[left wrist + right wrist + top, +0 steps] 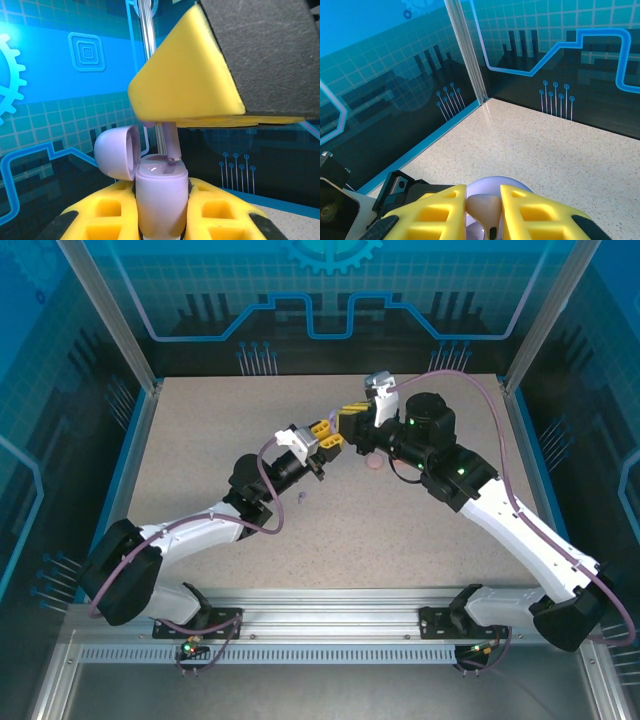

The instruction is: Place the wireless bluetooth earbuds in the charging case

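Earbud (pixel 171 142) stem-down at the case mouth

Left claw (pixel 161 215) clamps the lilac charging case (pixel 161 185) upright, lid (pixel 116 152) open beside it. Just above the case, the right claw (pixel 483 200) pinches the earbud, stem tip at the well. Lower straight, stem aligned; release once seated. No brand or writing is readable.

The charging case (pixel 159 200) was pale lilac, the earbud (pixel 485 206) creamy pink, the gripper fingers (pixel 432 212) yellow — black-edged. The table (pixel 560 145) was speckled beige; the walls (pixel 50 90) blue, gridded, circuit-lined.
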{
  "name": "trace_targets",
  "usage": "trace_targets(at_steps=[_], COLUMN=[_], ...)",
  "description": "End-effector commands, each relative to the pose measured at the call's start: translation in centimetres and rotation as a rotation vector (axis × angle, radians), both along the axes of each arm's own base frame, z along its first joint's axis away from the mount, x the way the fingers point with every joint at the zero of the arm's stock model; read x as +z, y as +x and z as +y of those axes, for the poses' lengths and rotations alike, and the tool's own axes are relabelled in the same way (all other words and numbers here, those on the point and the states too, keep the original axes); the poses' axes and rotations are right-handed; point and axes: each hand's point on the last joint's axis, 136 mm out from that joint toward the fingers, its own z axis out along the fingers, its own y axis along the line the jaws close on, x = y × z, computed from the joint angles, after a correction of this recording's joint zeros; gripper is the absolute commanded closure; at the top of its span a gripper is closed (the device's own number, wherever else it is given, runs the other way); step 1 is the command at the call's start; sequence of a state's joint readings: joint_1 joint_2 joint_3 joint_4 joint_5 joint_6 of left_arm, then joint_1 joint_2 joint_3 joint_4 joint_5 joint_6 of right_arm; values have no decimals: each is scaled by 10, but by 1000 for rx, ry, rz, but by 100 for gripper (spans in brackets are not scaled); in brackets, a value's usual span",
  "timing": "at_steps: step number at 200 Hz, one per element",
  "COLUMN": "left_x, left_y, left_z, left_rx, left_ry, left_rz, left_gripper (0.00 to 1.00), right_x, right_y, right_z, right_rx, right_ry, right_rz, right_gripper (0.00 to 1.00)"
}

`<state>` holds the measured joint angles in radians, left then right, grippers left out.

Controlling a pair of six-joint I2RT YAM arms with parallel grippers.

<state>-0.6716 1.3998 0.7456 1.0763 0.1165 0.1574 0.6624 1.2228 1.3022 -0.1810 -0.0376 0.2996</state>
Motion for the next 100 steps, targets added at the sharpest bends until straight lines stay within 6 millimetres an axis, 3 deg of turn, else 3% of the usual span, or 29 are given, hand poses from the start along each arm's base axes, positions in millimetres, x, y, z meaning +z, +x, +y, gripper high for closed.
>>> trace_targets(at_steps=[1,100], left_x=[27,30], left_y=[-7,-4], left_z=[0,4], left_rx=[-6,25], left_ry=[-34,-32], left_rz=[-59,-66], left_gripper=[100,100], right_x=[4,-10], right_y=[-4,-5], right_z=[4,-3], right_rx=[13,-11], right_ry=[19,-14], right_rz=[-9,10], right_gripper=[78,79])
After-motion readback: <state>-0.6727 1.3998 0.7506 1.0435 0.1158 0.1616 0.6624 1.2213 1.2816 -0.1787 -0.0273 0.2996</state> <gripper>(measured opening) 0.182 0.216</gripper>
